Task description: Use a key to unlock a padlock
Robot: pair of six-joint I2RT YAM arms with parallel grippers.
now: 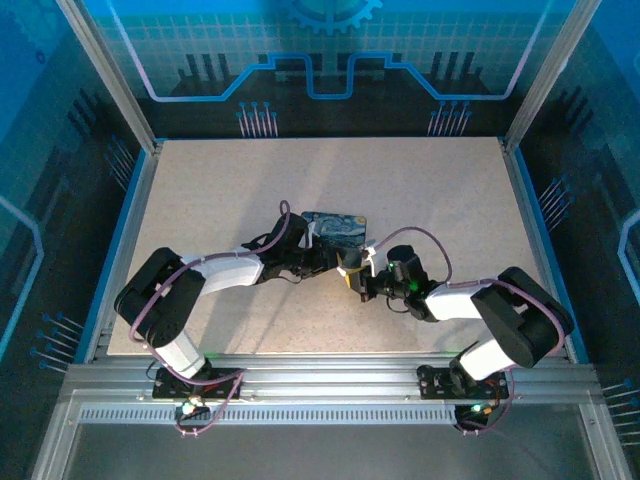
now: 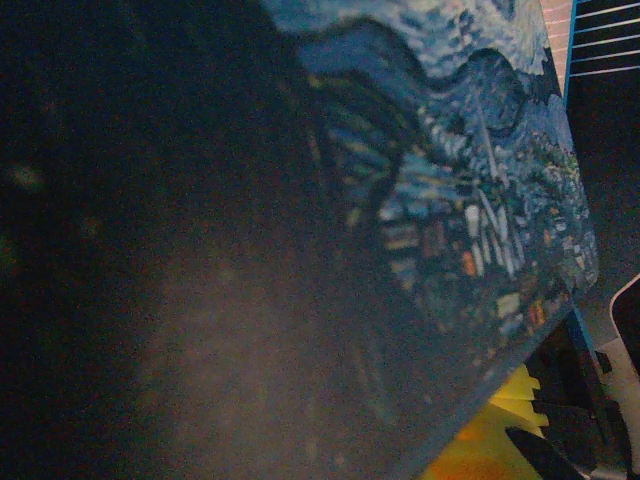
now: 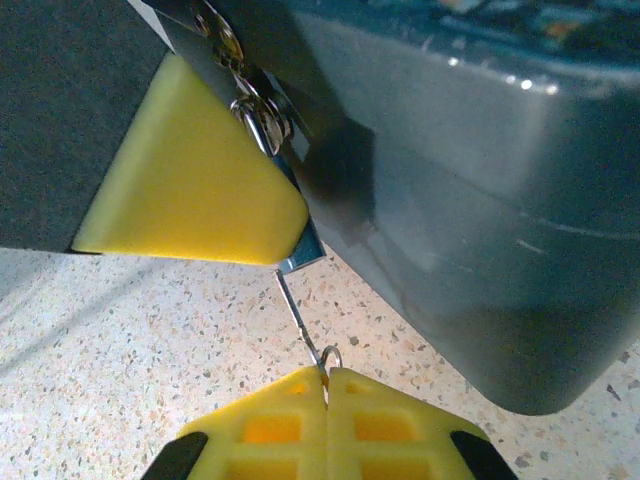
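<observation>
Progress, judged: approx. halfway. The key (image 3: 300, 315) is pinched by its ring head between the pressed-together tips of the R claw (image 3: 327, 388). Its tip is brought to the bottom end of the padlock (image 3: 303, 250). Whether it is seated in the keyhole, or how deep, can't be told.

The shackle (image 3: 254, 125) is seen threaded thru the hasp rings on the tin (image 3: 450, 200) and looks shut, so no unlocking is judged done. Left to do: full insertion, a turn, shackle release.

Location: the padlock hangs at the tin's side wall, just above the counter (image 3: 120, 340). It is mostly hidden behind a yellow pad (image 3: 190, 180) of the L claw (image 1: 325, 262), which lies against it. The L claw's state can't be told, as its other finger isn't made out. In the top view the two claws are seen meeting just beside the tin's near edge.

Orientation, right wrist view:
- **Key:** the long axis runs from the ring head at the claw tips up and slightly left. The tip points away from the R claw, toward the padlock.
- **Padlock:** the long axis is approx. in line w/ the key, shackle end up-left, keyhole end down toward the key.

Alignment is judged close enough for pushing in along that axis.
</observation>
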